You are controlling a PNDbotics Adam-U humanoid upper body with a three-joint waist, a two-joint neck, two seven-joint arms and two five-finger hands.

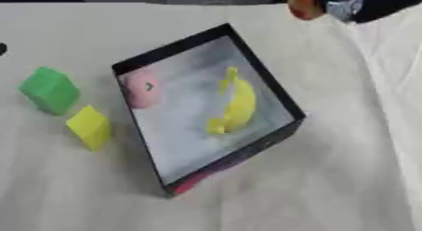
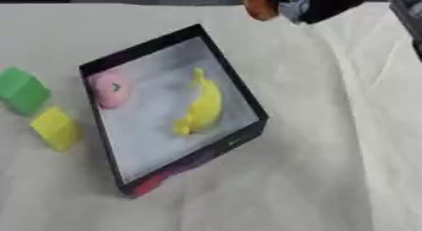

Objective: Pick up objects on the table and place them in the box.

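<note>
A shallow black-walled box (image 1: 280, 97) with a pale grey floor is seen at the centre of the frame, set askew on a table covered in off-white cloth (image 1: 346, 178). Inside the box, a yellow banana-shaped toy (image 1: 235, 104) lies near the middle of the floor, and a pink rounded object (image 1: 142, 87) rests in the upper left corner against the wall. Outside the box, at the left of the frame, a green cube-shaped block (image 1: 49, 90) is placed on the cloth, with a yellow cube-shaped block (image 1: 89, 127) just beside it, lower and to the right. At the top right of the frame, the black and silver right hand (image 2: 317, 4) is shown above the table's far edge, with an orange-red rounded object (image 2: 260, 4) held at its left side; how the fingers close around it cannot be made out. The left hand is not shown in either view.
</note>
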